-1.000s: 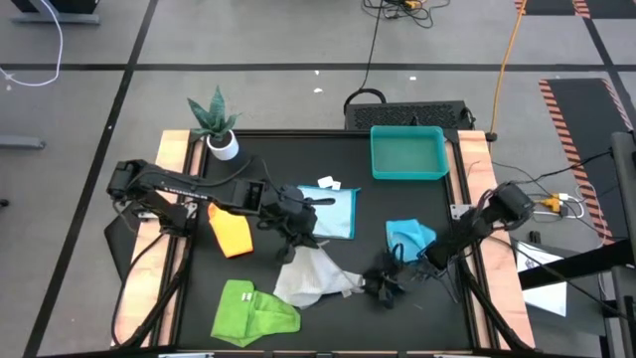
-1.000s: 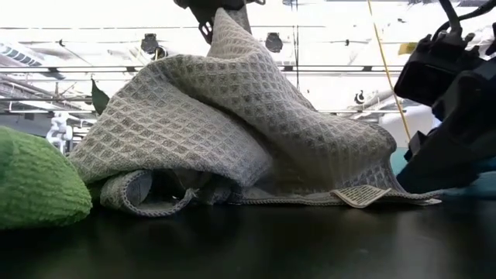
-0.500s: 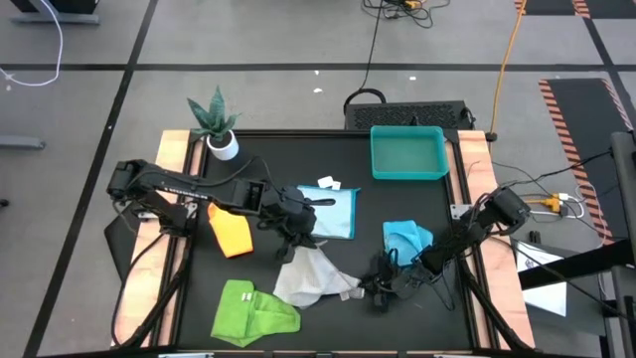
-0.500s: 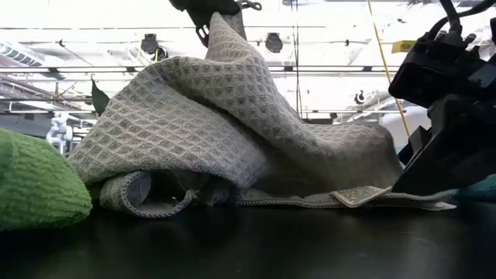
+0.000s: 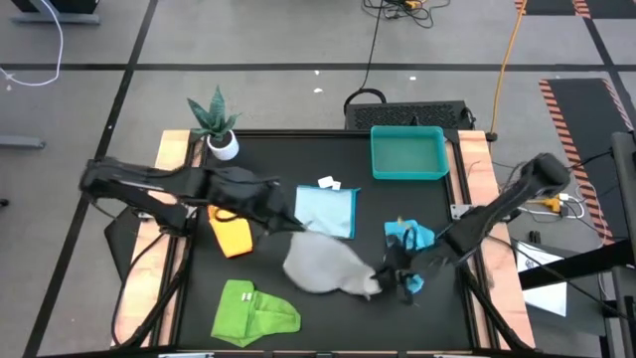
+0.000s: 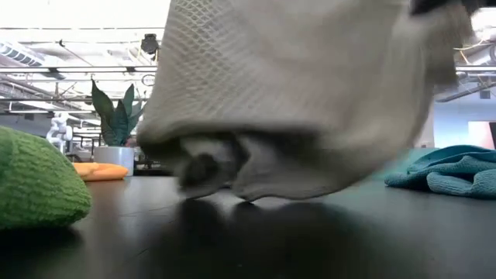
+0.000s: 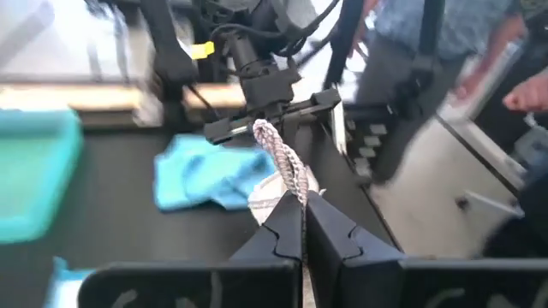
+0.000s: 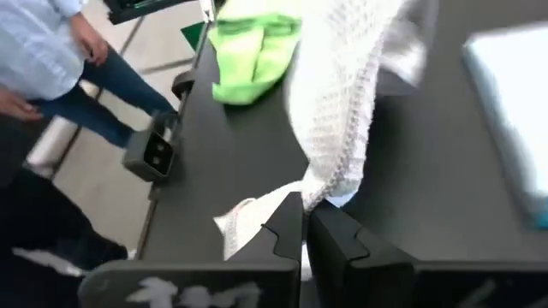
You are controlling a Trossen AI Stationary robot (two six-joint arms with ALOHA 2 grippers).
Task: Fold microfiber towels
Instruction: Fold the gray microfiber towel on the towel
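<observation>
A: At the near edge of the table (image 5: pixel 328 343), left corner: green towel (image 5: pixel 254 308), crumpled, untouched. Same lump as half a second ago.

B: And the grey towel (image 5: pixel 323 267)?

A: That's the change. It sat heaped just behind the near edge, one peak pinched from above. Now it hangs clear between both arms, only its lowest folds brushing or just over the table in the low view (image 6: pixel 294 101).

B: Who holds what?

A: Left gripper (image 7: pixel 301 214) closed on one corner, fingers pinched tight on the cloth. Right gripper (image 8: pixel 304 224) closed on the other end; half a second ago it was still at the cloth's right hem on the table. The left arm has drawn back toward the left edge, the right arm toward the right edge.

B: Meaning?

A: My read: the towel is being stretched out in the air, ready to be laid flat for the first fold. No fold made yet.

B: Farther back?

A: Turquoise towel (image 5: pixel 409 239) bunched beside the right arm. Light blue towel (image 5: pixel 328 211) flat mid-table. Orange towel (image 5: pixel 233 235) toward the left edge. None moved. Tray (image 5: pixel 407 154) and plant (image 5: pixel 215 121) at the far edge.
</observation>
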